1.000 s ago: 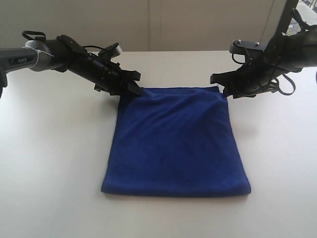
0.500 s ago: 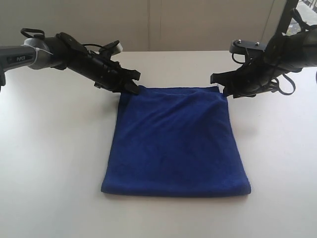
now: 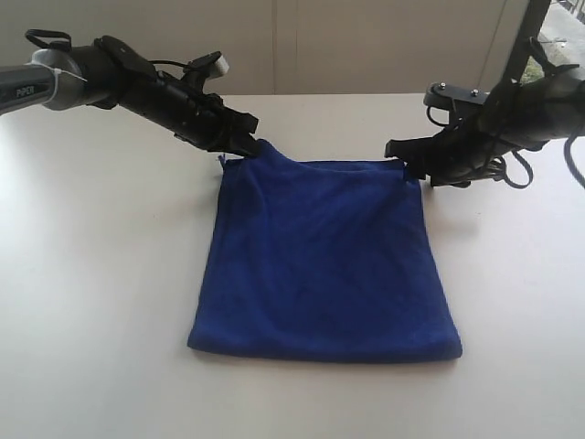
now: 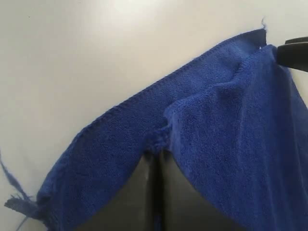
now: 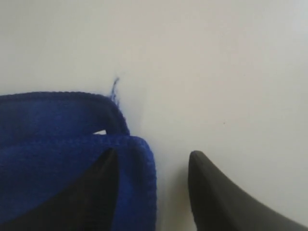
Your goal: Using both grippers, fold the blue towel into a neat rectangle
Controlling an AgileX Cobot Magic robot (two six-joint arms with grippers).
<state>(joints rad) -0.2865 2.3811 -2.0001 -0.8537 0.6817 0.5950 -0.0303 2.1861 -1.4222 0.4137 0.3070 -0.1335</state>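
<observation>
The blue towel [image 3: 324, 261] lies folded flat on the white table [image 3: 91, 293]. My left gripper [image 3: 249, 144] is shut on its far left corner and holds that corner a little above the table. In the left wrist view the black fingers [image 4: 144, 192] meet in a pinched pucker of the towel [image 4: 231, 125]. My right gripper [image 3: 403, 165] stands open at the far right corner. In the right wrist view one finger [image 5: 94, 192] rests over the towel [image 5: 48, 144], the other finger [image 5: 216, 197] is above bare table, and the towel's edge lies between them under the right gripper [image 5: 153, 154].
A pale wall [image 3: 366, 46] runs behind the table's far edge. A dark post [image 3: 526, 41] rises at the far right behind the right arm. Loose blue threads [image 4: 12, 187] hang from the towel's corner.
The left gripper has shut on the far left corner and drawn it up and back, making a small peak in the towel. The right gripper's jaws have opened wider at the far right corner.
</observation>
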